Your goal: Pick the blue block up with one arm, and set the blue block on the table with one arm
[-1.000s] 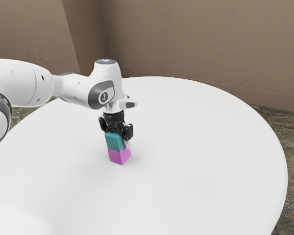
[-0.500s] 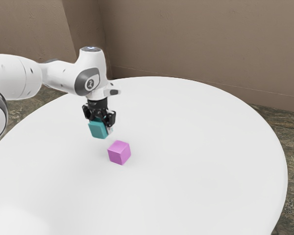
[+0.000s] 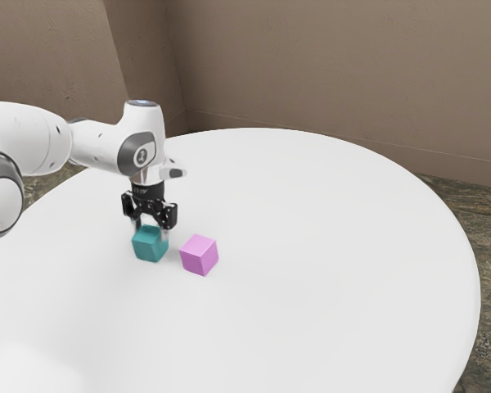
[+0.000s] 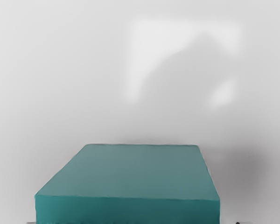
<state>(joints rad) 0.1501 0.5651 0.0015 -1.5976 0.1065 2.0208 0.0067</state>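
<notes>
Blue block down on white table

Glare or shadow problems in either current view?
Wrist view: bright patch on the table, a soft-edged grey shadow cutting into it, darker smudge beside the blue block. Exterior view: glare whites out the tabletop toward the lower-left corner; shading around the blocks is faint.

Teal block close up, white tabletop, shadow across bright patch
</notes>
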